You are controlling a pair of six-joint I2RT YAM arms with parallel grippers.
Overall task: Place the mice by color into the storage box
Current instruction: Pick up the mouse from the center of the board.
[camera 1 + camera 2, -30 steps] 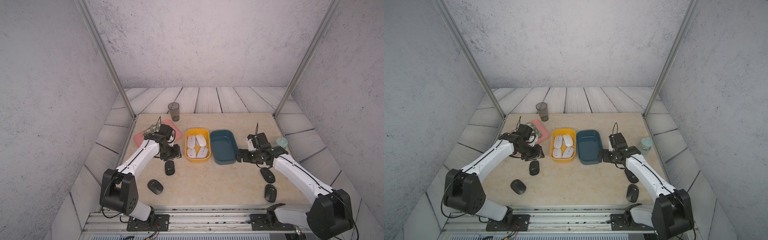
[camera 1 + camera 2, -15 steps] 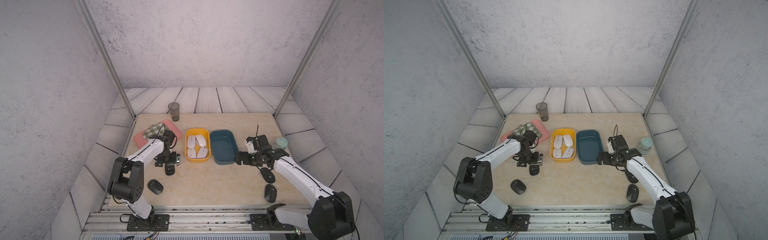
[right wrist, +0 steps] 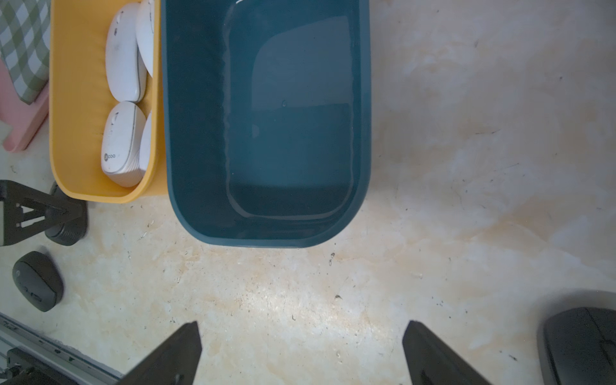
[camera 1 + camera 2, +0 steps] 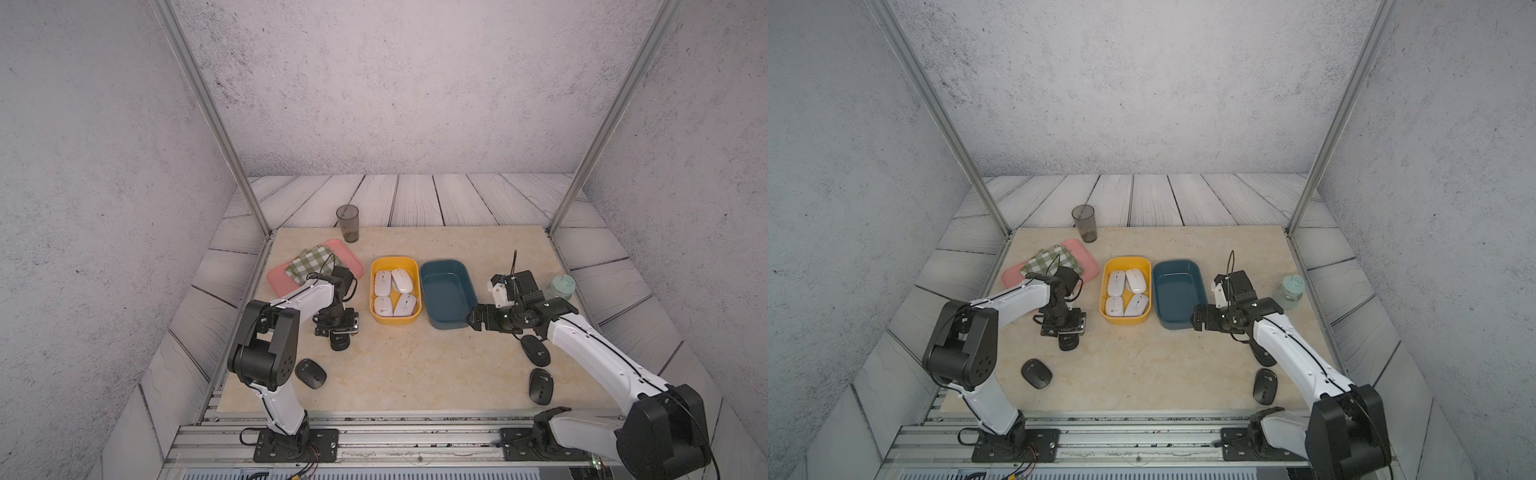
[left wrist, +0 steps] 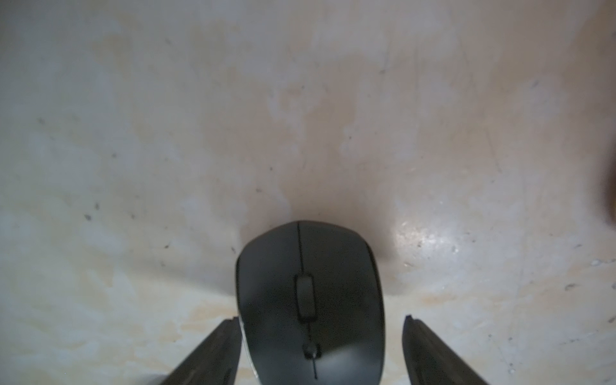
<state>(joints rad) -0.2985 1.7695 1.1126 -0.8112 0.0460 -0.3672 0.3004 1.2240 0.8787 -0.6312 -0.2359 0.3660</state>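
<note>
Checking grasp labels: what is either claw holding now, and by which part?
Nothing is held. Left claw straddles a black mouse on the table, gap at one side; right claw open, empty.

What I can't see properly from here

My left wrist view is soft and cuts off the rear of the black mouse (image 5: 310, 300) and the left fingers (image 5: 210, 356). In both top views the wrist covers all but that mouse's end towards the table's (image 4: 415, 374) near edge. The right arm (image 4: 590, 345) hides part of a second black mouse (image 4: 536, 353). The right wrist picture clips a corner mouse (image 3: 580, 346); which one, I can't tell.
</note>
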